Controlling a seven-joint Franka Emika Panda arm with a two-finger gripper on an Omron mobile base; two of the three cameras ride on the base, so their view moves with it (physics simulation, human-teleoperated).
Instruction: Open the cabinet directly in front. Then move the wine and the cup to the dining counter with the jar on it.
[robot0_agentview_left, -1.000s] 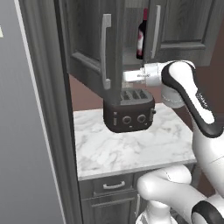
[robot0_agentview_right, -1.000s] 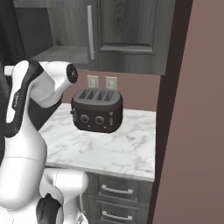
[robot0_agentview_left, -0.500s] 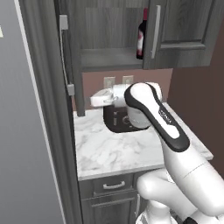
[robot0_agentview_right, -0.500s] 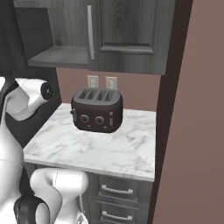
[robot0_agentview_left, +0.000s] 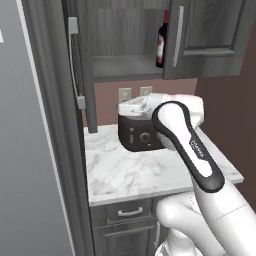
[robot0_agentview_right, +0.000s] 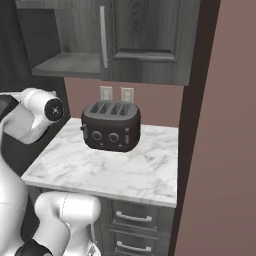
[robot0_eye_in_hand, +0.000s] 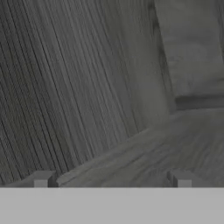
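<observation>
cabinet (robot0_agentview_left: 210, 35): grey wood-grain | wine (robot0_agentview_left: 161, 40): dark glass | hand (robot0_eye_in_hand: 111, 181): apparently spread

The cabinet (robot0_agentview_left: 125, 45) is a dark grey wood-grain wall unit; its left door (robot0_agentview_left: 80, 65) stands swung wide open, edge-on, silver bar handle facing out, while the right door (robot0_agentview_left: 210, 35) is shut. The claw (robot0_eye_in_hand: 113, 181), its two tips set wide apart and empty, looks closely onto grey cabinet panels. The wine (robot0_agentview_left: 162, 39), dark glass with a red foil neck, stands upright at the shelf's right end, partly behind the shut door.
</observation>
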